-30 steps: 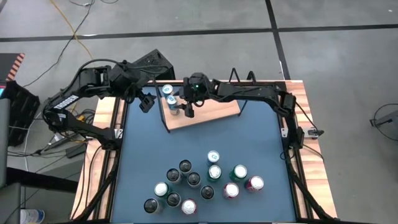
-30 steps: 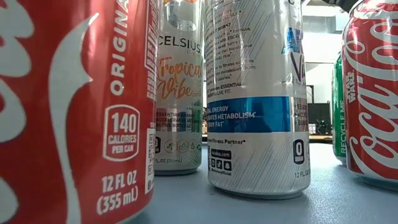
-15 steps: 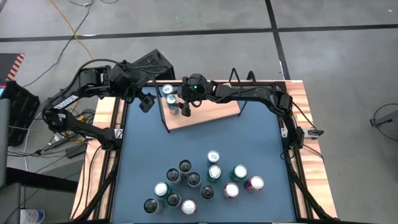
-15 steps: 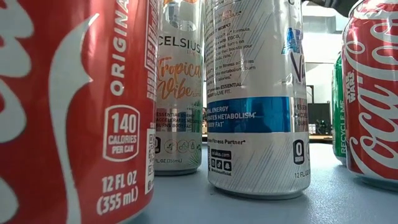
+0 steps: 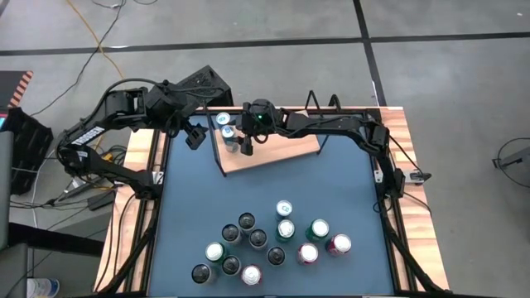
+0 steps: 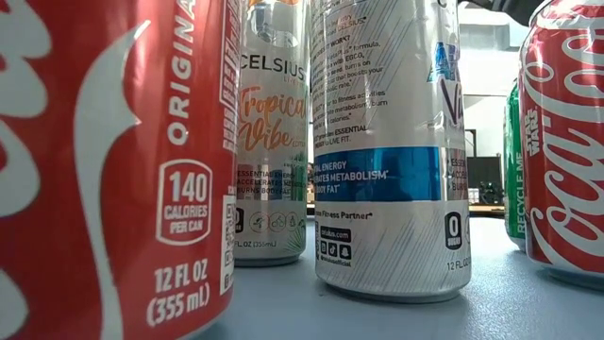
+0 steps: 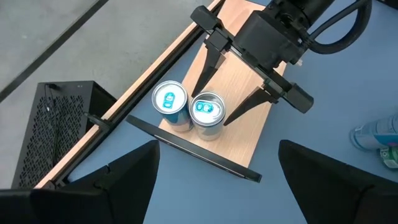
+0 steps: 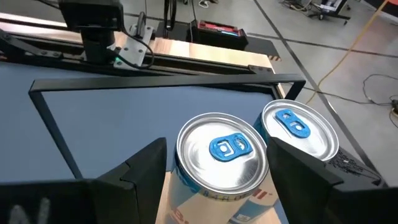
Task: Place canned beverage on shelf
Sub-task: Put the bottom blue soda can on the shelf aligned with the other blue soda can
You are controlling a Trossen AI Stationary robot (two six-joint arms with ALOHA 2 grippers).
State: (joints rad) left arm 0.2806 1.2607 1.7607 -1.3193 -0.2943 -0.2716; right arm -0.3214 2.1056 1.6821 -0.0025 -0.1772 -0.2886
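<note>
The shelf [image 5: 281, 149] is a light-wood board in a black wire frame at the table's far middle. Two silver cans with blue tabs stand upright on its left end: one [image 5: 222, 120] by the far corner, the other [image 5: 229, 133] just in front of it. My right gripper [image 5: 245, 142] is open, tilted well over, with its fingers on either side of the nearer can [image 8: 222, 152], which also shows in the left wrist view [image 7: 208, 111]. My left gripper [image 5: 195, 135] is open and empty, hovering just left of the shelf [image 7: 249, 146]. My right gripper has a gap between one finger [image 8: 146, 171] and the can's side. The other finger [image 8: 301, 171] stands close against the can's opposite side; I cannot tell whether it touches. The can stands upright with its base on the shelf board.
Several more cans stand grouped on the blue tabletop's near half [image 5: 265, 240]; a red can [image 6: 113, 170] and silver ones [image 6: 387, 151] fill the low view. A black box [image 5: 203, 83] sits beyond the table's far left corner. A wire stand [image 5: 323, 101] is behind the shelf.
My right gripper's fingers have shifted slightly toward the table's left edge, beside the nearer can. Both cans on the shelf have stayed where they were.
</note>
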